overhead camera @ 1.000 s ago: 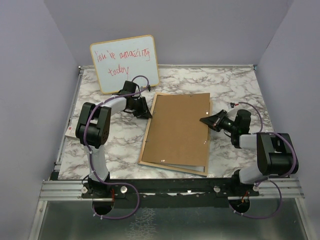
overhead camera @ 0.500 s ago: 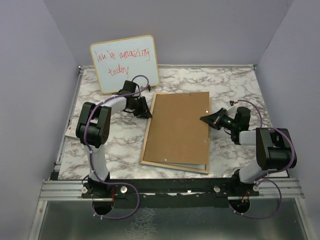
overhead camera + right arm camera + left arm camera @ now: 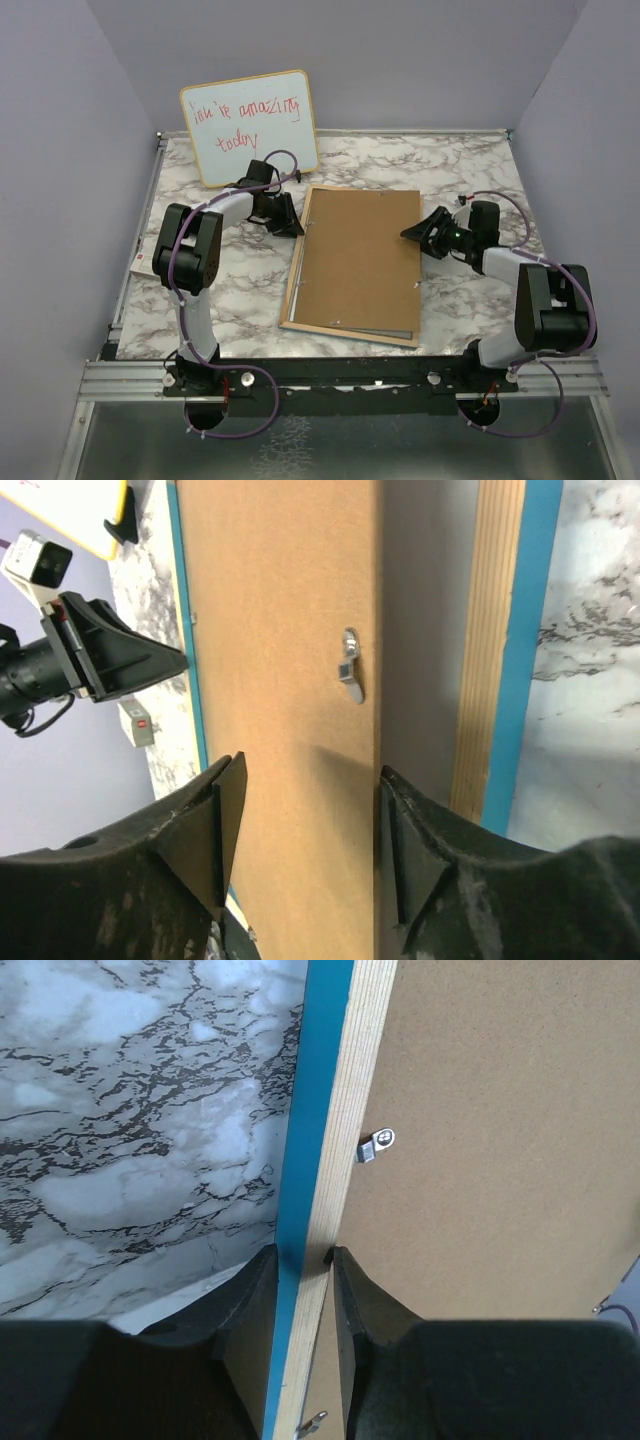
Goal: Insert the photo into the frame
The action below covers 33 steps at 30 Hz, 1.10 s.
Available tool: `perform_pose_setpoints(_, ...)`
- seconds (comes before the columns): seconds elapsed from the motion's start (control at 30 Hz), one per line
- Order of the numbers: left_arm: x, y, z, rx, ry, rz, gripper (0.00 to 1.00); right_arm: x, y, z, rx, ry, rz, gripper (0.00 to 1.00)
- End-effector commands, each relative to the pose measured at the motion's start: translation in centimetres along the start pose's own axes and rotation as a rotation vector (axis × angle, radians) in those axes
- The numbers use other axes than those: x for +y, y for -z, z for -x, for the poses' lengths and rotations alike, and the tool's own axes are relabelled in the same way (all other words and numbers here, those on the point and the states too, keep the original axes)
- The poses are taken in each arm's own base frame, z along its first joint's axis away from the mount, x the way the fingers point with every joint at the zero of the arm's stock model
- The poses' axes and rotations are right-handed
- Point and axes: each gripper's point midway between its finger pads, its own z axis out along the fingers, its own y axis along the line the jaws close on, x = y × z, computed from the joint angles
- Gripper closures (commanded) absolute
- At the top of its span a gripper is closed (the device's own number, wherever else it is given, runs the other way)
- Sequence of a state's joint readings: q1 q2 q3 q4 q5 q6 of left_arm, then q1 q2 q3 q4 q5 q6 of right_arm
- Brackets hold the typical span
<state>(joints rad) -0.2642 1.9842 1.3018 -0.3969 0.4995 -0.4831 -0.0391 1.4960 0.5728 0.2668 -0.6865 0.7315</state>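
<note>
The frame point(image 3: 293, 285) lies face down on the marble table, its blue and light-wood edge point(image 3: 320, 1140) running up the left wrist view. My left gripper point(image 3: 303, 1252) is shut on that edge near the frame's far left corner point(image 3: 290, 226). A plain brown backing board point(image 3: 355, 255) lies on the frame's back and covers what is under it. The photo is hidden. My right gripper point(image 3: 310, 770) stands open at the board's right edge point(image 3: 414, 237), one finger over the board point(image 3: 280, 630), the other over a grey strip beside the frame's wooden rim point(image 3: 497, 630).
A whiteboard point(image 3: 250, 125) with red handwriting leans at the back left, just behind the left arm. A small white box point(image 3: 140, 262) sits at the table's left edge. Metal turn clips point(image 3: 348, 670) stick out of the frame's back. Purple walls close in the table.
My right gripper has opened and let go of the backing board, which has come down but still lies askew on the frame. The right arm drew back a little. The left grip held still.
</note>
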Motion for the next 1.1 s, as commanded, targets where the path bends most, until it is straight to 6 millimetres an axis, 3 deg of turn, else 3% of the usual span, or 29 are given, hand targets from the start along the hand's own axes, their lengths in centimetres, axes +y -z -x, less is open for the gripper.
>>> perform_pose_setpoints(0.0, 0.4, -0.5, -0.4, 0.030, 0.013, 0.032, 0.69, -1.2, 0.7, -0.1, 0.041, 0.026, -0.118, 0.36)
perform_pose_setpoints(0.27, 0.5, -0.5, -0.3, 0.036, 0.013, 0.035, 0.67, -2.2, 0.7, -0.4, 0.069, -0.007, -0.196, 0.36)
perform_pose_setpoints(0.47, 0.5, -0.7, -0.8, 0.055, 0.016, 0.022, 0.72, -1.8, -0.4, -2.1, 0.089, -0.045, -0.193, 0.56)
perform_pose_setpoints(0.7, 0.7, -0.9, -1.2, 0.069, 0.019, 0.018, 0.76, -1.8, -1.2, -2.6, 0.089, -0.063, -0.209, 0.67)
perform_pose_setpoints(0.8, 0.7, -0.9, -1.1, 0.067, 0.017, 0.020, 0.76, -1.7, -1.1, -2.4, 0.083, -0.047, -0.215, 0.63)
perform_pose_setpoints(0.93, 0.6, -0.7, -0.7, 0.061, 0.015, 0.026, 0.75, -2.2, -0.6, -2.2, 0.104, -0.033, -0.278, 0.42)
perform_pose_setpoints(1.07, 0.5, -0.5, -0.4, 0.053, 0.013, 0.034, 0.72, -2.6, 0.0, -1.8, 0.123, -0.034, -0.357, 0.35)
